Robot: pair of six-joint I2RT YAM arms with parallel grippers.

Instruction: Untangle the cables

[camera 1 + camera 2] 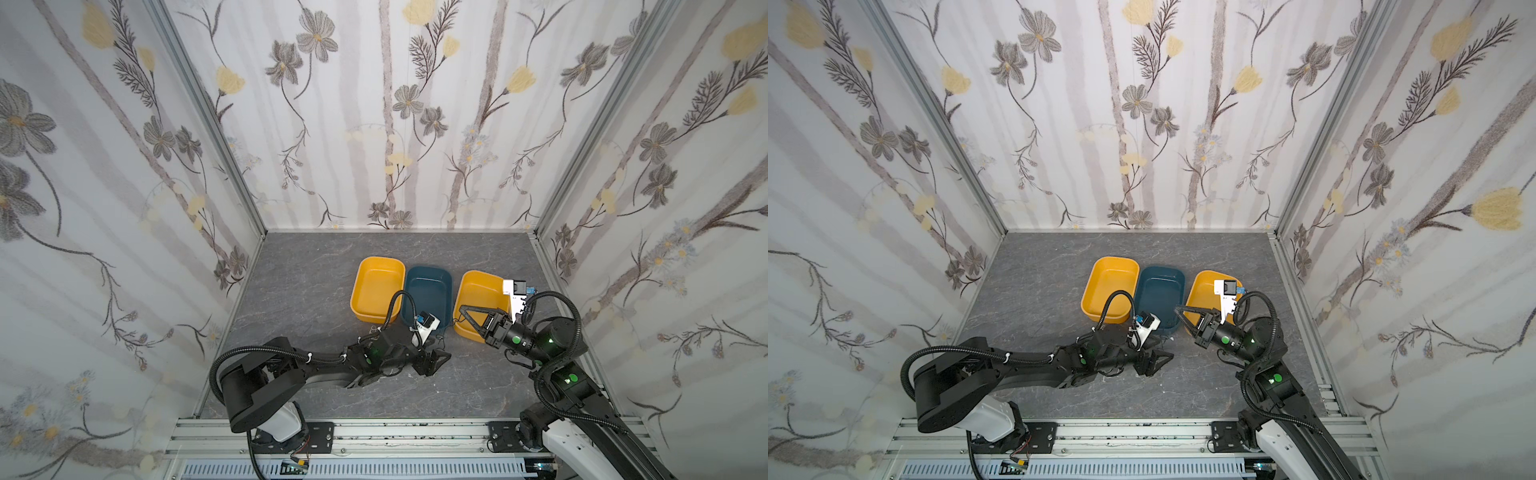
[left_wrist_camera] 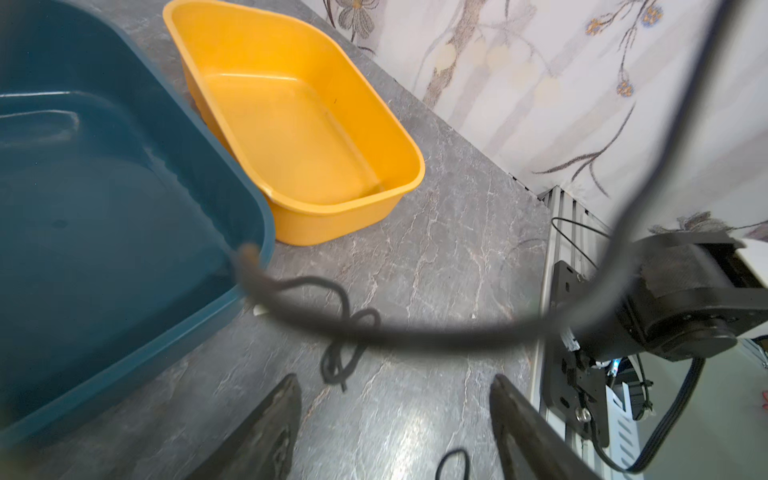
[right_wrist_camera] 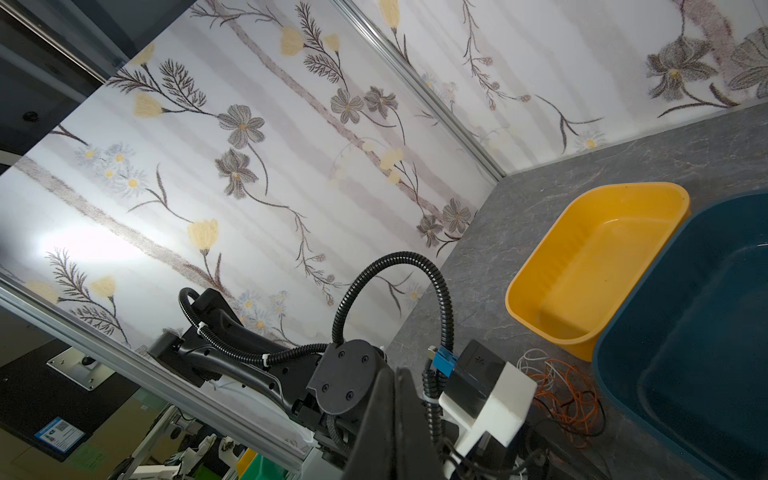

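Holds black cable [image 2: 415,332] aloft in clenched right gripper [image 1: 462,308], likely to bare the knot [image 2: 345,353]. Poises released left gripper [image 2: 395,378] just short of it.

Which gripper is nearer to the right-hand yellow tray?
Right. The right gripper hangs shut by the right-hand yellow tray's near corner; the left gripper is open, held above the table before the blue tray.

Teal tray [image 1: 1160,293] between yellow trays [image 1: 1109,286]

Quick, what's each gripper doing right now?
Left gripper: open, nothing gripped.
Right gripper: shut; whether it holds anything cannot be told.
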